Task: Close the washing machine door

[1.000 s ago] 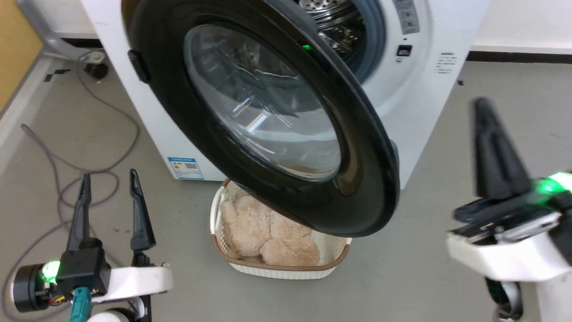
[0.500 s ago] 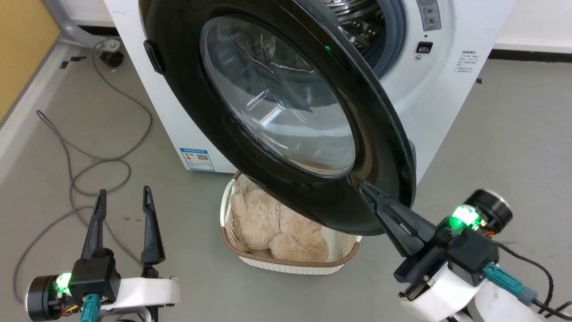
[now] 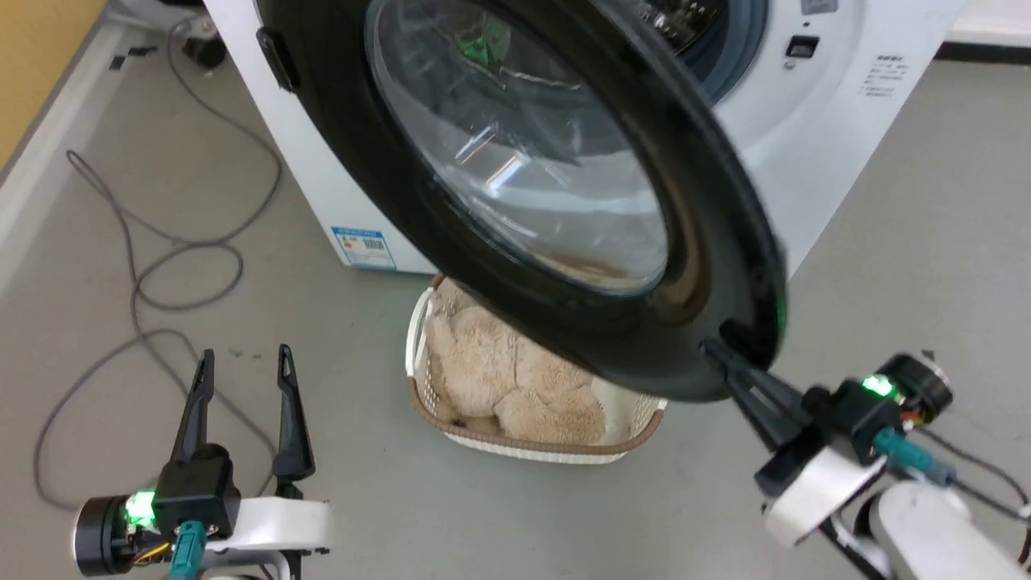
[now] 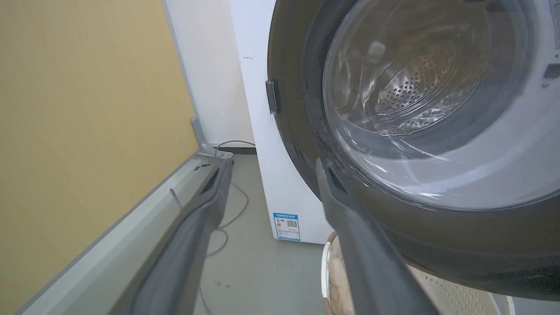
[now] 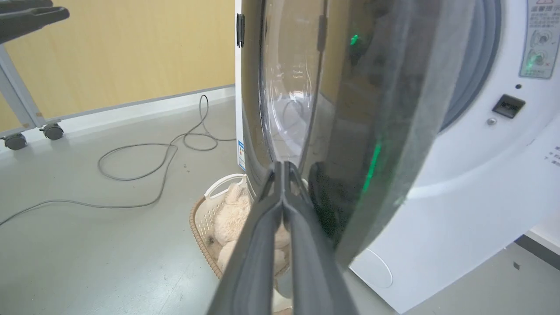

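On the door (image 3: 636, 354) rim below, the right gripper (image 3: 715, 350) rests, fingers (image 3: 757, 393) together.

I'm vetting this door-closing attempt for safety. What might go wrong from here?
1. The shut right pincer seems to touch the washing machine door with only its tips, on the glossy lower rim; they might slide off.
2. The laundry basket sits under the door, so a slipped pincer could strike it.

Apparent test lab: bare grey floor (image 3: 886, 242), loose cable (image 3: 241, 266), tan partition wall (image 5: 131, 48), castered metal frame (image 5: 19, 103) — freestanding washing machine (image 3: 830, 153).
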